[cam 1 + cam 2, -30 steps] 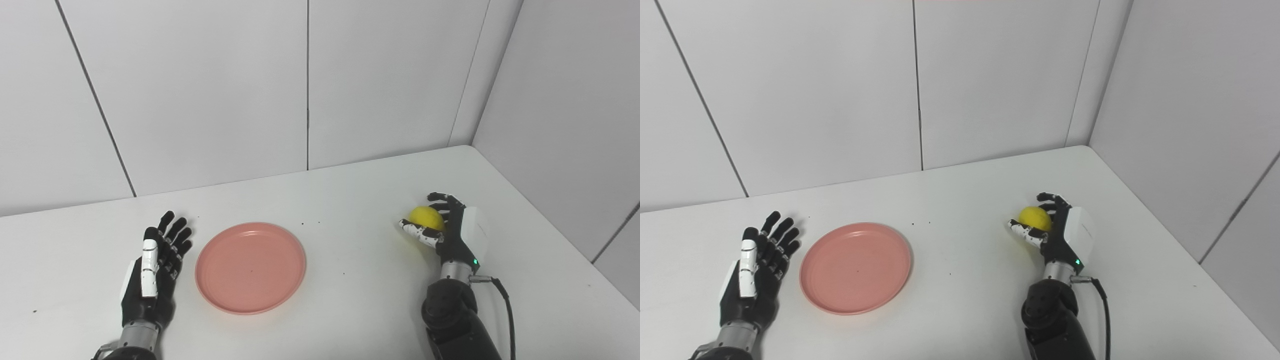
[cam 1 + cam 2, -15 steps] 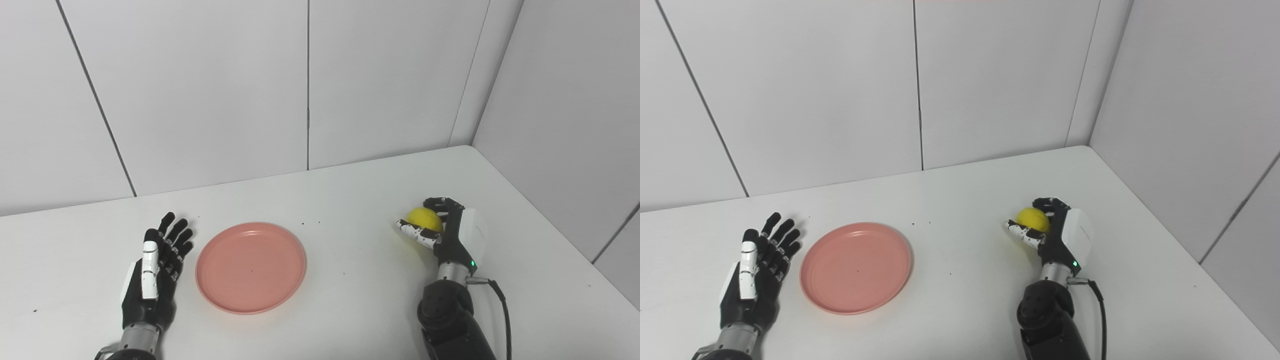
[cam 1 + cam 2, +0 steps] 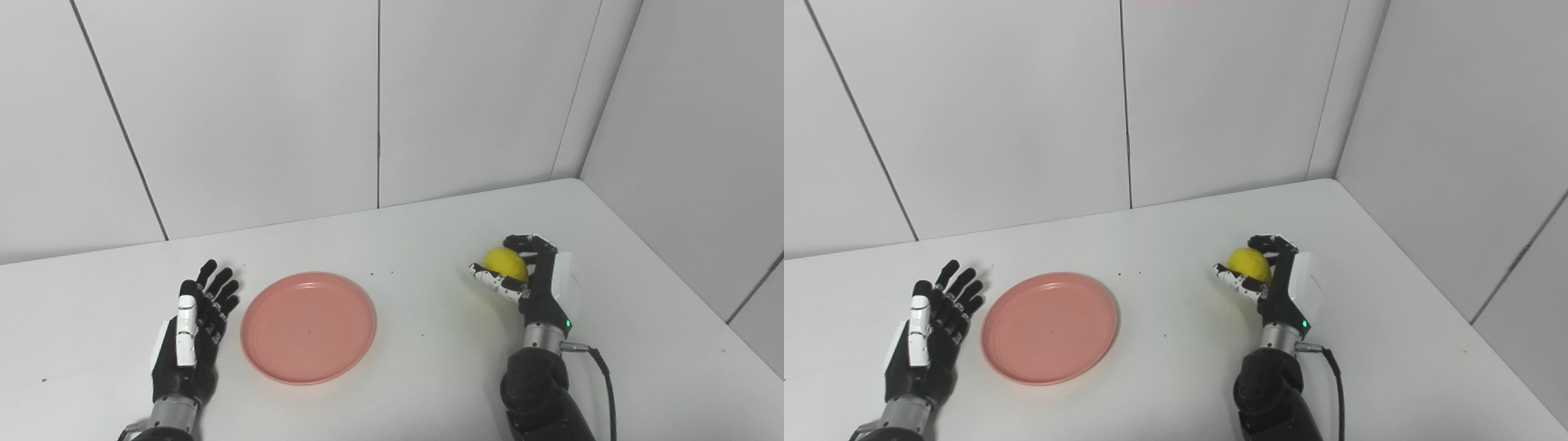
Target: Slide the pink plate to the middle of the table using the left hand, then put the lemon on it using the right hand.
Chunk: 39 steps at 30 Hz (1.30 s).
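The right hand (image 3: 531, 275) is curled around the lemon (image 3: 506, 264), with the pink plate (image 3: 308, 327) off at its nine o'clock. The left hand (image 3: 191, 334) lies spread beside the plate. Best carry it level and release low over the centre, so it doesn't roll.

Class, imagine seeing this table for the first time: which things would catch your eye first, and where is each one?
The pink plate stands out most, lying flat on the white table left of centre. Next comes the yellow lemon, gripped in the right hand towards the table's right side. The left hand rests open just left of the plate, not touching it.
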Tool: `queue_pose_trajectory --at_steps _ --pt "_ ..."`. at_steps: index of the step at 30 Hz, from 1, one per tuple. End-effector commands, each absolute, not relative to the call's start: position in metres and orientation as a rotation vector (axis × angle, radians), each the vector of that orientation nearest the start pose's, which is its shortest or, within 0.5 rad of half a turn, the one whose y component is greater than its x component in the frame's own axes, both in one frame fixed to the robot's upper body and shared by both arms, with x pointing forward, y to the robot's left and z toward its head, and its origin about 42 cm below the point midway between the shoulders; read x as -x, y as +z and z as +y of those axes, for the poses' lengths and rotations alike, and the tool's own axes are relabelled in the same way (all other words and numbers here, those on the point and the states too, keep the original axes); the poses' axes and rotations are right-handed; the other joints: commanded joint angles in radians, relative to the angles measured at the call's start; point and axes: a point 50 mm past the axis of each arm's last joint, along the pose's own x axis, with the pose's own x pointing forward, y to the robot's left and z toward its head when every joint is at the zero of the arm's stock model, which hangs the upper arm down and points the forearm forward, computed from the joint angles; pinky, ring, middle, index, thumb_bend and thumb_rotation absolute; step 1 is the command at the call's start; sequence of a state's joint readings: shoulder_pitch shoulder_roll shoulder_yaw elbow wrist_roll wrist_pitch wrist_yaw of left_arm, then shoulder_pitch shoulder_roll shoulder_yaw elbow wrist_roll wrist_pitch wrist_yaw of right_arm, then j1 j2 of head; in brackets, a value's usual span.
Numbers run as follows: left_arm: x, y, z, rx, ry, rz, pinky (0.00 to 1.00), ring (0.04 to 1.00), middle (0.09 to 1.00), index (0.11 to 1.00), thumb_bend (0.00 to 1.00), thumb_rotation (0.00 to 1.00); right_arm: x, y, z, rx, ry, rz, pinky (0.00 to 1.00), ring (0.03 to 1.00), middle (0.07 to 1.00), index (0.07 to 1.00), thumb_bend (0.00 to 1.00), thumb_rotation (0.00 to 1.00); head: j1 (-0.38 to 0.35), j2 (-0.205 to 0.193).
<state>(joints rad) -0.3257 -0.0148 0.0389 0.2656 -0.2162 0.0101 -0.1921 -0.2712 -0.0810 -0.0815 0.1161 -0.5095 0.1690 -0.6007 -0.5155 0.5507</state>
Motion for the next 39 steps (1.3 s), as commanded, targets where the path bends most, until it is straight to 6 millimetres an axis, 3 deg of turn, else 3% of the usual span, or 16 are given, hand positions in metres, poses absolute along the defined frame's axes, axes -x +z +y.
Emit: queue_pose_trajectory --at_steps 1,4,6,9,14,17,18,20,24,27,30,33,36,39 --pt "-0.382 0.125 0.174 0.216 -0.245 -0.042 0.93 0.913 0.916 0.924 0.60 1.00 -0.365 0.181 -0.258 0.536 -0.689 -0.285 0.15 0.400 0.493 0.486 0.52 0.00 0.001 0.001" --pt "-0.382 0.125 0.171 0.214 -0.242 -0.043 0.93 0.908 0.910 0.919 0.60 1.00 -0.366 0.187 -0.246 0.519 -0.646 -0.319 0.15 0.399 0.494 0.485 0.52 0.00 0.014 0.003" --pt "-0.382 0.125 0.170 0.216 -0.237 -0.043 0.91 0.903 0.904 0.911 0.60 1.00 -0.367 0.191 -0.235 0.523 -0.601 -0.342 0.22 0.360 0.449 0.526 0.51 0.00 0.027 0.006" --pt "-0.380 0.125 0.165 0.210 -0.229 -0.051 0.89 0.893 0.892 0.898 0.59 1.00 -0.367 0.193 -0.223 0.513 -0.541 -0.362 0.25 0.354 0.447 0.536 0.51 0.00 0.082 0.011" --pt "-0.376 0.127 0.156 0.222 -0.200 -0.053 0.86 0.875 0.874 0.872 0.59 1.00 -0.366 0.193 -0.206 0.478 -0.435 -0.382 0.21 0.437 0.503 0.479 0.52 0.00 0.147 0.018" --pt "-0.374 0.127 0.149 0.249 -0.177 -0.048 0.85 0.866 0.864 0.853 0.59 0.98 -0.363 0.192 -0.194 0.469 -0.368 -0.394 0.21 0.397 0.462 0.505 0.51 0.00 0.205 0.027" --pt "-0.374 0.127 0.147 0.247 -0.179 -0.053 0.85 0.865 0.863 0.851 0.59 0.98 -0.362 0.191 -0.188 0.462 -0.341 -0.385 0.21 0.368 0.463 0.515 0.51 0.00 0.224 0.029" --pt "-0.373 0.127 0.144 0.238 -0.178 -0.064 0.86 0.869 0.867 0.854 0.61 0.99 -0.361 0.188 -0.178 0.456 -0.299 -0.371 0.23 0.425 0.476 0.492 0.52 0.00 0.236 0.032" --pt "-0.373 0.128 0.141 0.225 -0.176 -0.072 0.87 0.870 0.871 0.857 0.60 1.00 -0.359 0.185 -0.164 0.465 -0.236 -0.368 0.30 0.406 0.530 0.481 0.51 0.00 0.254 0.037" --pt "-0.373 0.128 0.140 0.217 -0.176 -0.074 0.87 0.873 0.877 0.864 0.60 1.00 -0.360 0.185 -0.157 0.524 -0.218 -0.381 0.29 0.391 0.490 0.505 0.51 0.00 0.263 0.040" --pt "-0.373 0.129 0.139 0.210 -0.175 -0.076 0.87 0.870 0.877 0.868 0.60 1.00 -0.360 0.185 -0.151 0.535 -0.187 -0.403 0.38 0.437 0.443 0.504 0.52 0.00 0.281 0.041" --pt "-0.373 0.129 0.137 0.202 -0.173 -0.079 0.87 0.868 0.875 0.868 0.60 1.00 -0.361 0.185 -0.143 0.502 -0.135 -0.427 0.29 0.399 0.502 0.495 0.51 0.00 0.295 0.043" --pt "-0.372 0.129 0.135 0.194 -0.177 -0.078 0.87 0.872 0.879 0.875 0.60 1.00 -0.363 0.183 -0.136 0.479 -0.094 -0.442 0.34 0.424 0.532 0.471 0.51 0.00 0.321 0.047" --pt "-0.372 0.130 0.133 0.173 -0.193 -0.075 0.89 0.885 0.892 0.892 0.61 1.00 -0.365 0.181 -0.131 0.476 -0.067 -0.448 0.32 0.423 0.531 0.480 0.51 0.00 0.354 0.053"
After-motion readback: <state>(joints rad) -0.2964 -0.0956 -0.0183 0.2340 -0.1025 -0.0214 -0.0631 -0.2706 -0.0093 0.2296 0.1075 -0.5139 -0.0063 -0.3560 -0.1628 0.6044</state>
